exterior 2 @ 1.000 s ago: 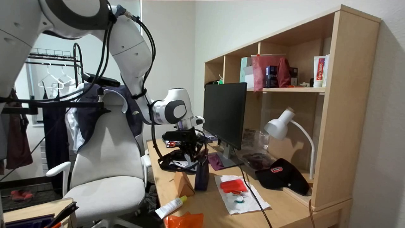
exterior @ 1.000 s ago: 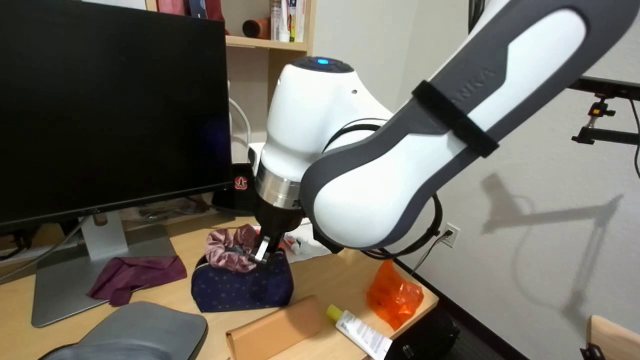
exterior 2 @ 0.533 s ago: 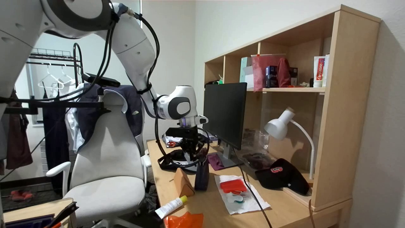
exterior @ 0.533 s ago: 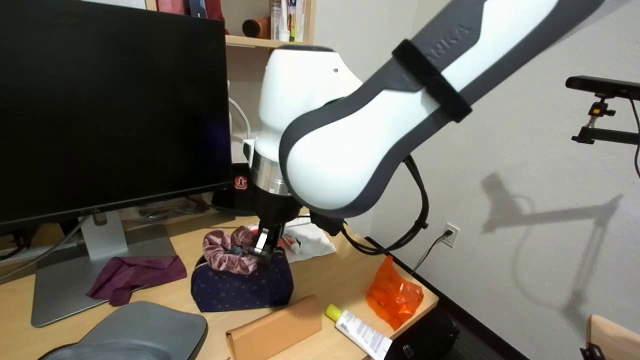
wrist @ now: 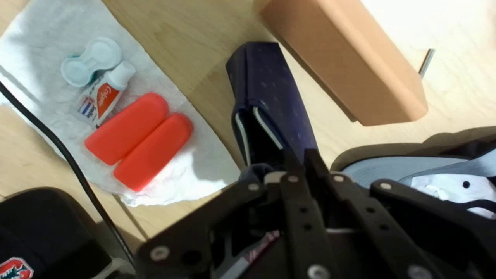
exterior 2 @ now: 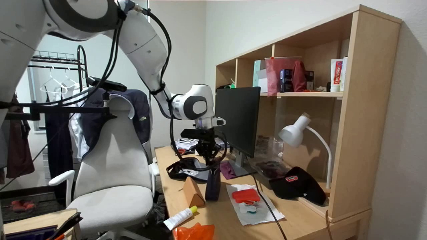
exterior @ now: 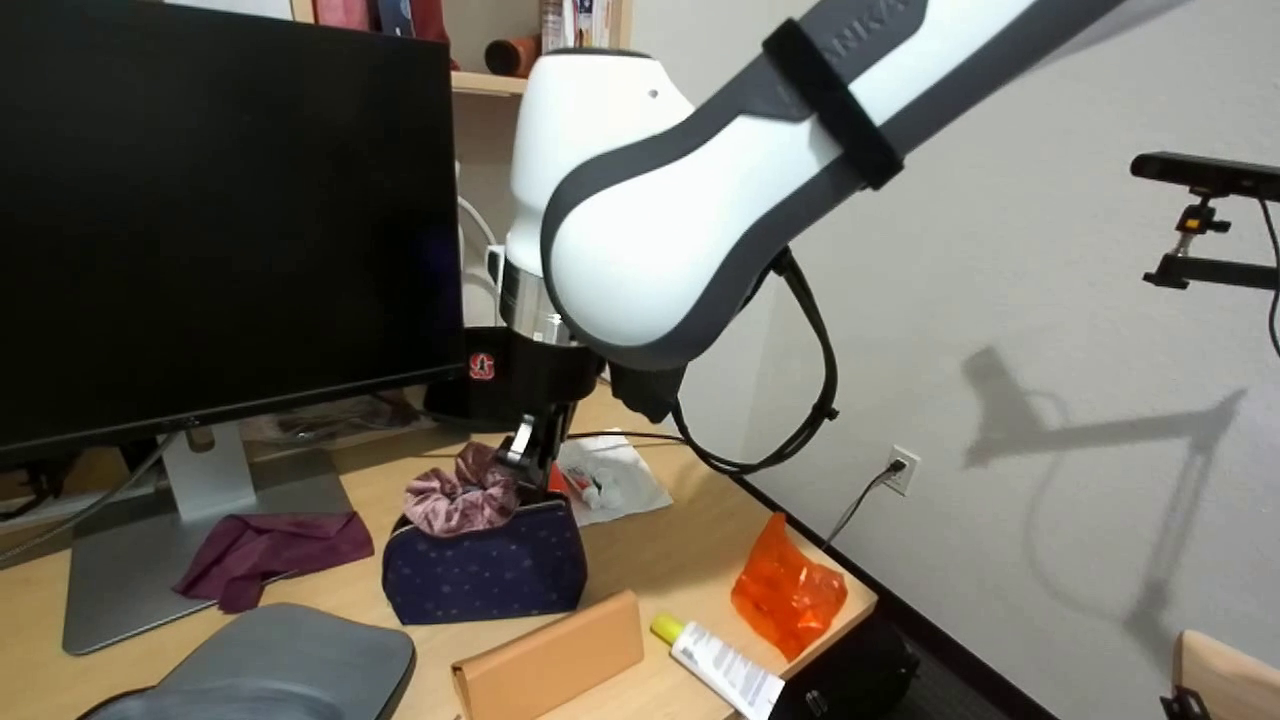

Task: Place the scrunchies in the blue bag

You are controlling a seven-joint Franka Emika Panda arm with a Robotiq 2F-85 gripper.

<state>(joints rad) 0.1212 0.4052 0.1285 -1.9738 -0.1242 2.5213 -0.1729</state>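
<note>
Pinkish scrunchie (exterior: 450, 505) atop a navy pouch (exterior: 485, 568) — tool (exterior: 530, 484) beside it, dark monitor (exterior: 225, 225), orange packet (exterior: 788, 598)

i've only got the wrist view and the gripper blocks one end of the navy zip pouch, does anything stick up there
Observer: Yes, in an exterior view a pinkish scrunchie bulges above the rim of the navy zip pouch.
Operator: ok, what else is on the desk that i can't see
Observer: A purple cloth, lying partly on the monitor stand's base.
Operator: and anything near the edge
Observer: An orange plastic packet, close to a corner.
</note>
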